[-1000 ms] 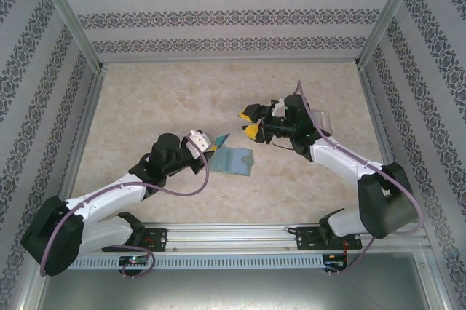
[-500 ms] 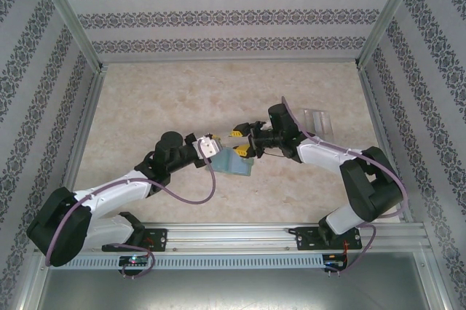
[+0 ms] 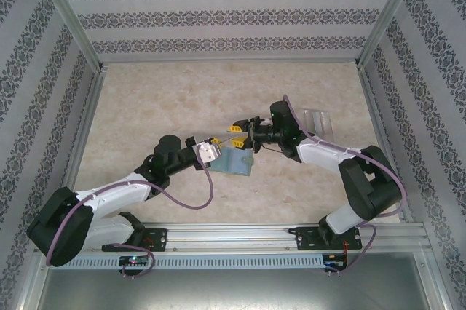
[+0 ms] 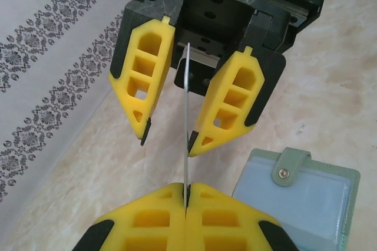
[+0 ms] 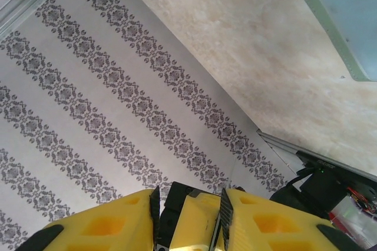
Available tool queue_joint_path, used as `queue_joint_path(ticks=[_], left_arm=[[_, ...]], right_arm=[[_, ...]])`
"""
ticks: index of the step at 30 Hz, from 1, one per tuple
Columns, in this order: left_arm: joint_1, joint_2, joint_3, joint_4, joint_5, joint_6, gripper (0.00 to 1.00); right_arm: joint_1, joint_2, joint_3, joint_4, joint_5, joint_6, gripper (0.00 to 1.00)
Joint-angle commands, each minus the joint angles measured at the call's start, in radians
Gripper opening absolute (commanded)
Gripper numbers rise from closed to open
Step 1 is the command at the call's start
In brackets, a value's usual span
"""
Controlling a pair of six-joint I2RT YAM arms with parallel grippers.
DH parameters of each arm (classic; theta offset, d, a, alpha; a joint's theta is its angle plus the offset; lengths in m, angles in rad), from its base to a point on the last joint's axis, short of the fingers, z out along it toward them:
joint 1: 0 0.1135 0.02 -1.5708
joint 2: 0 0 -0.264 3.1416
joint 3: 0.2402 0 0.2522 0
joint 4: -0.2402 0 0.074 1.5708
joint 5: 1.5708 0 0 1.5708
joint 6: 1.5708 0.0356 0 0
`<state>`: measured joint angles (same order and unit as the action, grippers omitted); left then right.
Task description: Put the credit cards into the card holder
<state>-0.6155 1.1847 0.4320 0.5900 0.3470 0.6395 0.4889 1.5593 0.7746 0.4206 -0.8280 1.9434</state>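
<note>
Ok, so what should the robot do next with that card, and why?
Probably shut the right tool on the card. The left tool pinches one end of it, and the right tool straddles it with its jaws not yet closed, so it looks ready to take it.

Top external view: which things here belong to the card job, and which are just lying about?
Job: credit card pinched in the left gripper, right gripper open around it; green card holder.
Not job: patterned walls; aluminium rail; clear plastic box near the right wall.
</note>
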Motion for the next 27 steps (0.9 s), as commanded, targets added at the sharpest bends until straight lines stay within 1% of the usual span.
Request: queue_joint_path(ticks=[1,11,12,16,17,18,20,21,23,24,25,26,27], left_arm=[[-0.013,0.005,0.008,0.06,0.023,0.019,0.0],[-0.014,0.015,0.016,0.065,-0.019,0.012,0.0],[-0.013,0.016,0.017,0.066,-0.016,0.013,0.0],[-0.012,0.015,0.02,0.065,-0.023,0.001,0.01],[-0.013,0.01,0.022,0.063,-0.029,-0.012,0.09],[-0.013,0.004,0.027,0.052,-0.034,-0.032,0.15],[-0.012,-0.003,0.033,0.035,-0.028,-0.054,0.19],[-0.013,-0.005,0.03,0.044,-0.029,-0.072,0.24],[-0.012,-0.02,0.026,0.052,-0.044,-0.123,0.45],[-0.012,-0.033,0.028,0.041,-0.055,-0.159,0.59],[-0.012,-0.05,0.032,0.024,-0.064,-0.202,0.65],[-0.013,-0.062,0.034,0.012,-0.077,-0.243,0.68],[-0.013,-0.076,0.033,0.008,-0.102,-0.298,0.72]], right_arm=[[0.015,0.03,-0.007,0.066,-0.037,0.046,0.36],[0.028,0.051,0.019,0.075,-0.084,0.027,0.35],[0.028,0.053,0.023,0.072,-0.089,0.02,0.33],[0.025,0.056,0.013,0.07,-0.084,0.003,0.16],[0.025,0.056,0.007,0.072,-0.078,0.004,0.13],[0.024,0.054,0.005,0.076,-0.07,0.004,0.1],[0.025,0.053,0.011,0.07,-0.066,-0.018,0.04],[0.025,0.055,0.021,0.064,-0.069,-0.039,0.03],[0.025,0.056,0.026,0.064,-0.066,-0.065,0.03],[0.025,0.053,0.021,0.061,-0.051,-0.081,0.02],[0.025,0.044,0.01,0.059,-0.023,-0.104,0.01],[0.024,0.035,-0.001,0.042,0.009,-0.138,0.01],[0.026,0.02,-0.014,0.016,0.052,-0.192,0.01]])
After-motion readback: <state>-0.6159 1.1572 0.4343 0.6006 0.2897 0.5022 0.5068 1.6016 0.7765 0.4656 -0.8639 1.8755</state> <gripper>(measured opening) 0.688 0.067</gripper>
